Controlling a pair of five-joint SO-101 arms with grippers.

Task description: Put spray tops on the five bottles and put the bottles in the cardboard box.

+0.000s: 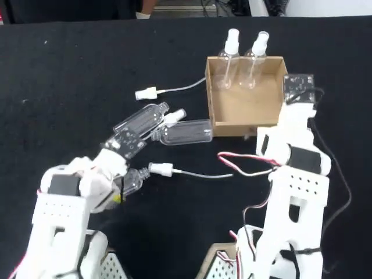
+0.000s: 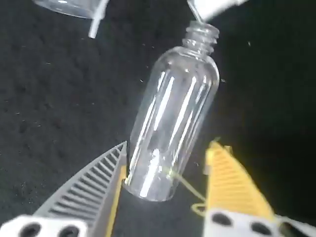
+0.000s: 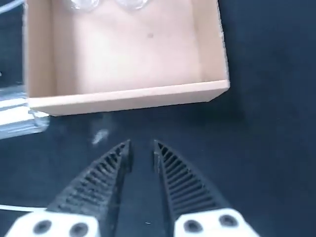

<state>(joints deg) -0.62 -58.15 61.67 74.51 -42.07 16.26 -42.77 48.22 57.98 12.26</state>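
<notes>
Left end effector [image 2: 169,145] released, jaws straddling the base of an uncapped bottle [image 2: 173,113] lying on the worktop [image 1: 70,70]. Spray top [image 1: 161,169] just off its neck. Right end effector [image 3: 142,145] barely parted, holding nothing, near the cardboard box [image 3: 123,98] front edge.

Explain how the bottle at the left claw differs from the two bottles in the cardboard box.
The bottle at the left claw lies flat; the two bottles stand upright in the cardboard box. Its neck is bare; theirs carry spray tops. All are clear.
</notes>
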